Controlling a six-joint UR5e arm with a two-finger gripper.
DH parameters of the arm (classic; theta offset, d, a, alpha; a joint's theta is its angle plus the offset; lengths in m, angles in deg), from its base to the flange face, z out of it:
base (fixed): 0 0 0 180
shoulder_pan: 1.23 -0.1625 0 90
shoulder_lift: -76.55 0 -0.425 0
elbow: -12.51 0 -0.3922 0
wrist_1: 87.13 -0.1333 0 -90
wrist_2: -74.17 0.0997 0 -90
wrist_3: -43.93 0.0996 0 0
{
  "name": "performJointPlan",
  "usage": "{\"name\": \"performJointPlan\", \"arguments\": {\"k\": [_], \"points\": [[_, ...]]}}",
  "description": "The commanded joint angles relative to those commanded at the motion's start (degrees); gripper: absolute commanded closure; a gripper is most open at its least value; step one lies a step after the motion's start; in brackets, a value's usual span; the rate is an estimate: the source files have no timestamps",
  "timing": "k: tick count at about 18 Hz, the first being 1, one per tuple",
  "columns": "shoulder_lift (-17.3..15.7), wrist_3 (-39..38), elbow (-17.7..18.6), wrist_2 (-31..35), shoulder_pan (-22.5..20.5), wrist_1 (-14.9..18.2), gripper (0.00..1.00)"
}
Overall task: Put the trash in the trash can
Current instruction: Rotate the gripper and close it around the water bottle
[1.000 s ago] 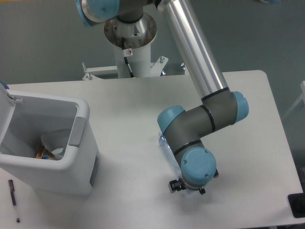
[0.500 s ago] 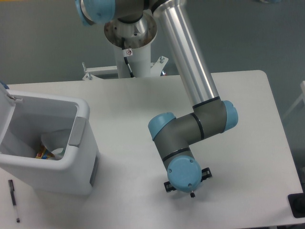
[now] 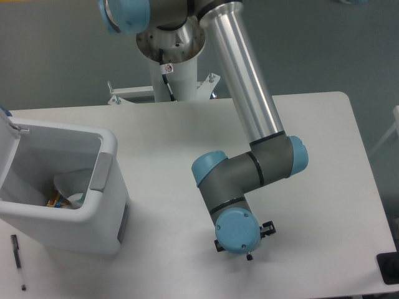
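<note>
Camera view from above is showing the arm reaching down from its pedestal at the far edge of the white desk, with the wrist folding over the middle of the desk. The end effector is sitting directly under the blue-capped wrist joint, so only small black bits are poking out at either side and below it; whether its fingers are released or clenched cannot be told, and nothing can be seen between them. The white trash can is standing at the left of the desk with its lid hinged open and partly running out of the picture. Inside it, near the bottom, the bottle is lying mostly in shadow, showing as a pale clear shape with a bit of red and yellow label at one end; its cap is hard to make out. The crumpled wrapper is not showing anywhere, and may be hiding beneath the wrist. A thin black pen is lying on the desk just in front of the trash can, near the lower left corner.
</note>
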Motion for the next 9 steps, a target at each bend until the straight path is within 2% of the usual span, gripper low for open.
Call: {"name": "performJointPlan", "arguments": {"k": [3, 9], "points": [[-0.1, 0.0, -0.1, -0.5, 0.0, 0.0, 0.49], [-1.4, 0.7, -0.2, -2.6, 0.1, 0.1, 0.50]]}}
